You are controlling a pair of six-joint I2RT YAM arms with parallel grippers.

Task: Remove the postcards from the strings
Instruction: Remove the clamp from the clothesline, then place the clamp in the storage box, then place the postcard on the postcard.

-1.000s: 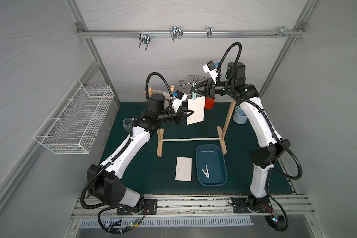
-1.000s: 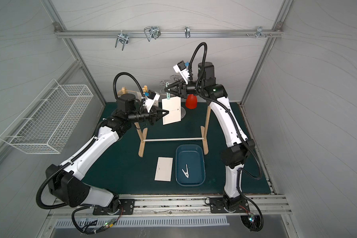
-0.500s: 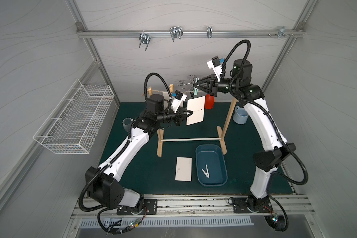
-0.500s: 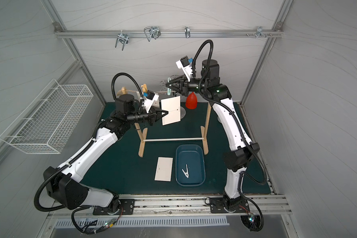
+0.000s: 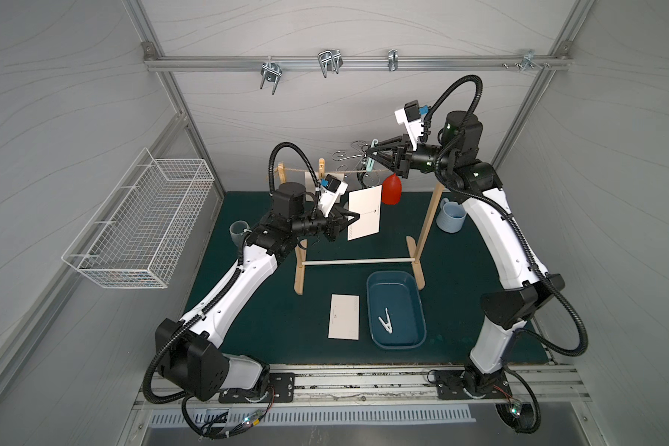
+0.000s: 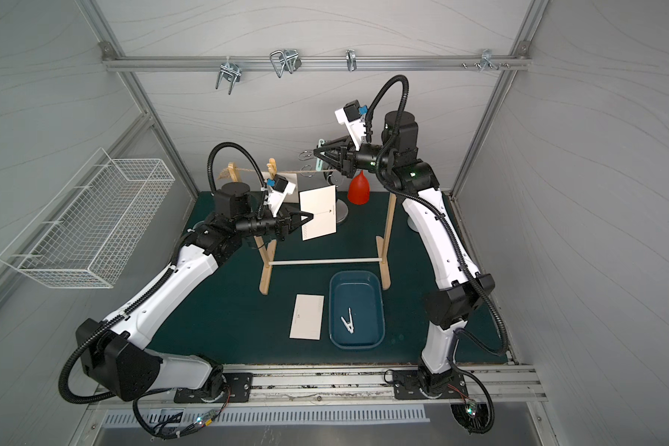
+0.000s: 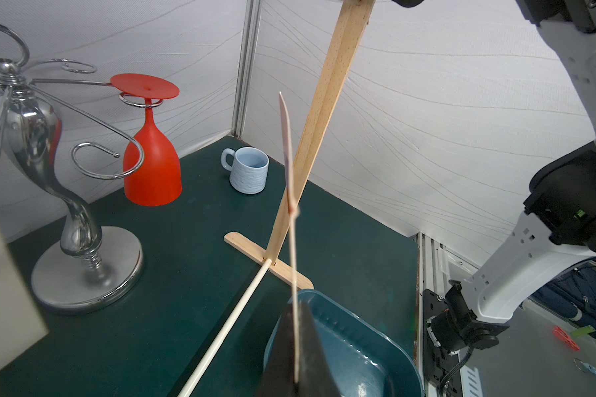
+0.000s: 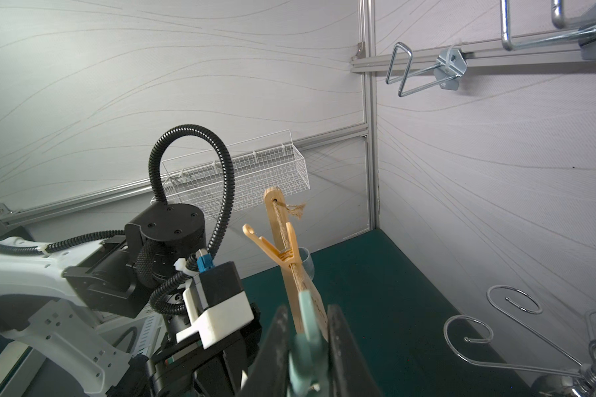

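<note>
My left gripper (image 5: 354, 217) is shut on the side edge of a white postcard (image 5: 364, 210), held upright just below the tan string (image 5: 302, 170); the left wrist view shows this card (image 7: 289, 172) edge-on between the fingers. My right gripper (image 5: 371, 152) is shut on a mint clothespin (image 5: 369, 164) at string height, seen between its fingers (image 8: 338, 343) in the right wrist view. A second postcard (image 5: 310, 179) hangs from the string under an orange clothespin (image 5: 321, 166). A third postcard (image 5: 343, 316) lies flat on the mat.
A blue tray (image 5: 402, 301) holding a white clothespin (image 5: 385, 320) sits beside the flat card. Behind the wooden rack (image 5: 425, 228) stand a chrome hook stand (image 7: 49, 172) with a red glass hanging from it, and a pale blue mug (image 5: 450, 218). A wire basket (image 5: 140, 224) hangs on the left wall.
My right gripper has risen and drawn back with the mint clothespin, away from the card's top edge. The card in my left gripper has dropped slightly and tilted.
</note>
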